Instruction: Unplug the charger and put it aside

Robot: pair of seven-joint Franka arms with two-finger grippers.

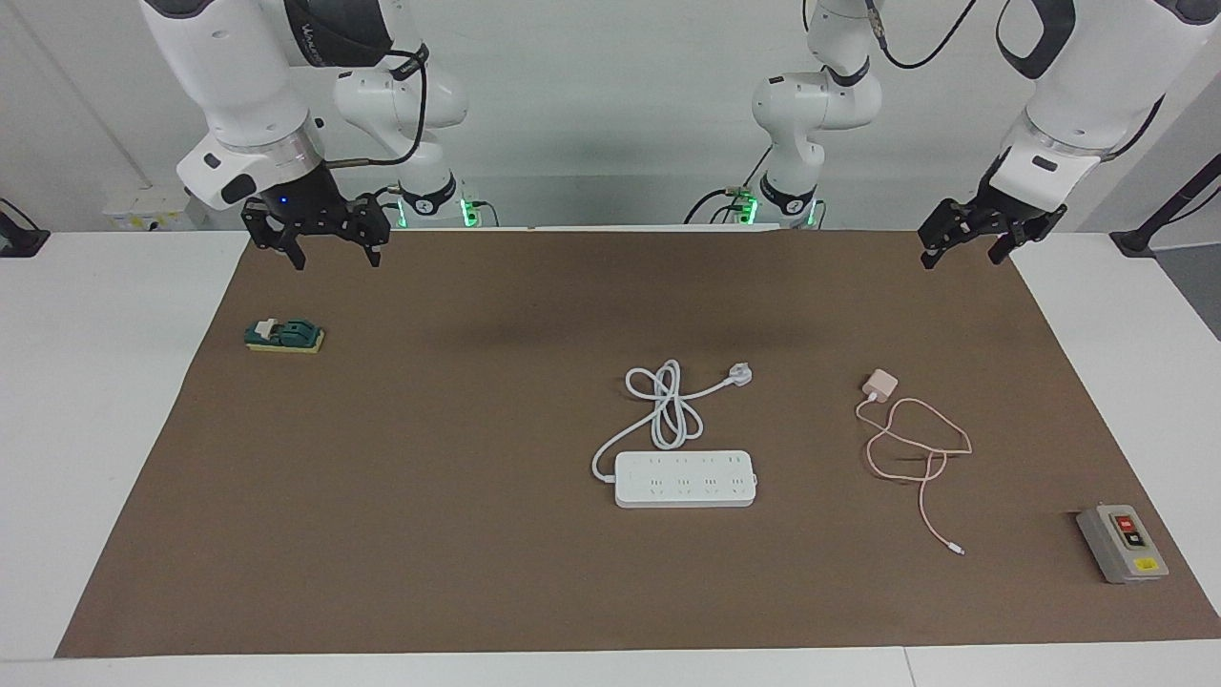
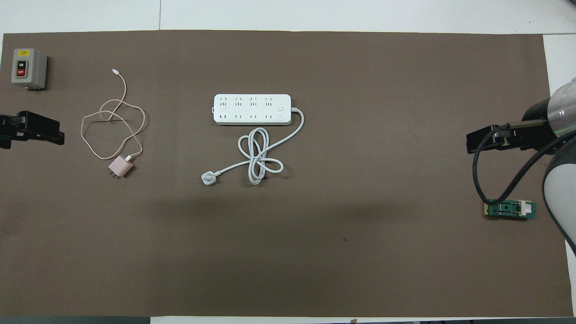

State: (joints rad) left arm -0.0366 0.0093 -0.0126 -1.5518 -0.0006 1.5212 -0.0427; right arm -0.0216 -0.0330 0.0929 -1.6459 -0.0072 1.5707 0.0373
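The pale pink charger (image 1: 879, 385) lies loose on the brown mat, plugged into nothing, and also shows in the overhead view (image 2: 120, 167). Its thin pink cable (image 1: 920, 448) loops beside it and ends in a white connector (image 1: 957, 550). The white power strip (image 1: 685, 479) lies mid-mat with empty sockets and its thick cord coiled, apart from the charger; it also shows in the overhead view (image 2: 252, 109). My left gripper (image 1: 963, 250) hangs open and empty over the mat's edge at its own end. My right gripper (image 1: 334, 250) hangs open and empty at the other end.
A grey switch box (image 1: 1123, 543) stands farther from the robots than the charger, at the left arm's end. A small green knife switch (image 1: 284, 336) lies under the right gripper's end. The strip's white plug (image 1: 740, 373) lies nearer to the robots than the strip.
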